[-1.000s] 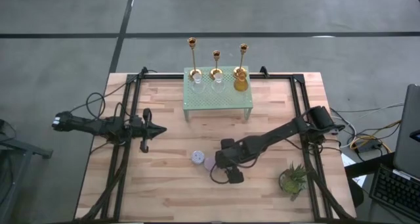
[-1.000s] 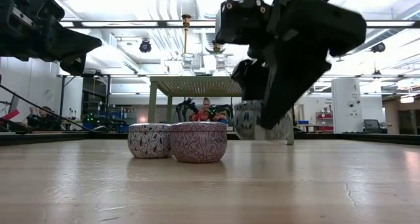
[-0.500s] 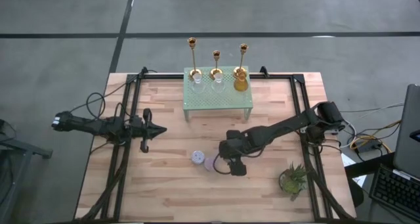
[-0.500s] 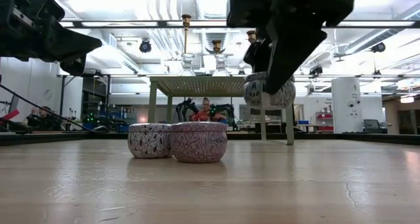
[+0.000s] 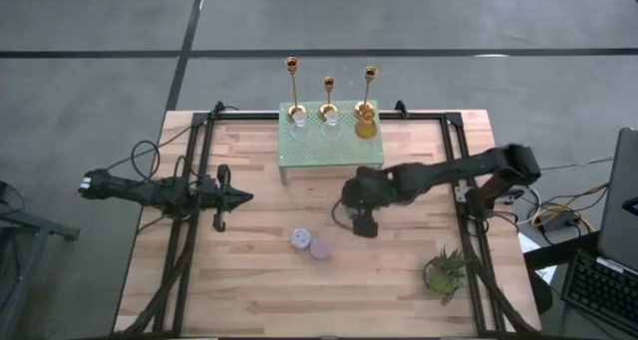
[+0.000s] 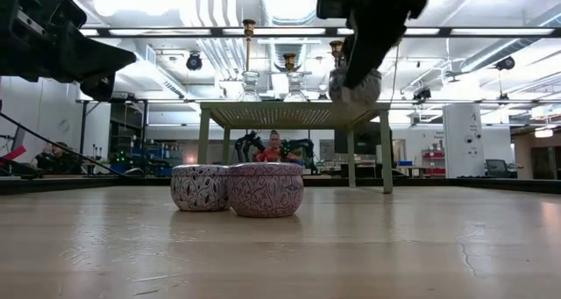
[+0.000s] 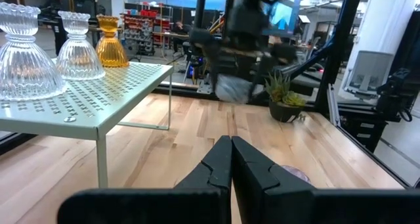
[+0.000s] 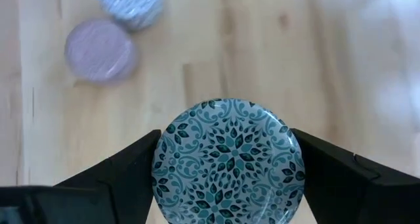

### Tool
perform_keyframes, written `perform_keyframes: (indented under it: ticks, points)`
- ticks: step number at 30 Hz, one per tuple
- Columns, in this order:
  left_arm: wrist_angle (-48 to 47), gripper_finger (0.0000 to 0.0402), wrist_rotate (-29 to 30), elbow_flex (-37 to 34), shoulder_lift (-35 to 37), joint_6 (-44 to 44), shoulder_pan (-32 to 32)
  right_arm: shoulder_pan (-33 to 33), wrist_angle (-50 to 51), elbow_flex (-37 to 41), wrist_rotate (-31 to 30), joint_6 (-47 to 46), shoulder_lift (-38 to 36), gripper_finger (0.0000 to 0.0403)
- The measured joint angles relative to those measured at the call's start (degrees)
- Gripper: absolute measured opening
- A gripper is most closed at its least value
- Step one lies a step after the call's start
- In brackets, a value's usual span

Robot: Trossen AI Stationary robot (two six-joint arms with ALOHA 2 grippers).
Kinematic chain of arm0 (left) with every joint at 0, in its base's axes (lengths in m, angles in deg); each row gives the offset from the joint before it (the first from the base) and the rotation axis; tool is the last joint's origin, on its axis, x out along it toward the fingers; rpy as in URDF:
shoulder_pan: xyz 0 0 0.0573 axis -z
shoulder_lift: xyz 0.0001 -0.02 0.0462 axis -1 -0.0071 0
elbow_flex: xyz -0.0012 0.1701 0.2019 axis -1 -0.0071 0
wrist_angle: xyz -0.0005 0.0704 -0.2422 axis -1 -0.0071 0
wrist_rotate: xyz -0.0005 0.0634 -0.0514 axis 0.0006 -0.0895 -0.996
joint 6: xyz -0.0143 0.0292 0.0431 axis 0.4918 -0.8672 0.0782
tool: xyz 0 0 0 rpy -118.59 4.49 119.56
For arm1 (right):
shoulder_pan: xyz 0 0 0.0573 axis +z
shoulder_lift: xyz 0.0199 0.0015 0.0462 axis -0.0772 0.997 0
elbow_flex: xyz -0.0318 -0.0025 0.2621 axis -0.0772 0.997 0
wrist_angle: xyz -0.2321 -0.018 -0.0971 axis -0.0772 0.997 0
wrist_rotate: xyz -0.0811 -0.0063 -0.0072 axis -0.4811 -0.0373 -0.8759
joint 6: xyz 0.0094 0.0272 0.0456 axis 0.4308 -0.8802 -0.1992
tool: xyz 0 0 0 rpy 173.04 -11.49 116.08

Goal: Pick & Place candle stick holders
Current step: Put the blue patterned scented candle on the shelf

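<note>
- Carrying a teal-patterned tin [image 8: 228, 159]: right gripper [image 5: 361, 220] is clamped on it, a finger pressed on either side in the right wrist view, tin well clear of the wood table [image 5: 249, 280].
- Landmark = the green mesh riser [image 5: 332, 151] at the table's far edge. Right gripper sits just in front of the riser's right front leg; the purple tin [image 5: 321, 249] and the pale tin [image 5: 300, 238] lie further forward of it, touching each other.
- Key relation: the candle stick holders [image 5: 329, 99] stand on the riser along its back edge, three in a row, stems vertical, so they lie straight beyond the right gripper.
- On the deck between: two clear glass holders [image 7: 39, 50] and an amber glass one [image 7: 110, 46].
- Right arm is clearly nearer; it reaches in from the table's right side, stretched low and leftward toward the riser.
- Left gripper [image 5: 224, 197] parked well left of the riser, fingers pressed together, holding nothing.
- My read: the right tool can't take a candlestick until it sets down the tin.
</note>
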Motion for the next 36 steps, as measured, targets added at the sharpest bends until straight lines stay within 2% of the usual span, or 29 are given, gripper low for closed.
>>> perform_keyframes:
  ticks: [7,18,36]
  points:
    - [0.0,0.0010,0.0,0.0,0.0,0.0,0.0,-6.7,0.9,-1.1,-1.8,-3.2,-4.6,0.0303]
    - [0.0,0.0010,0.0,0.0,0.0,0.0,0.0,-16.4,6.4,-5.8,-2.7,-4.5,-4.4,0.0303]
    - [0.0,0.0010,0.0,0.0,0.0,0.0,0.0,-21.6,7.1,-5.8,-2.5,-4.4,-4.3,0.0303]
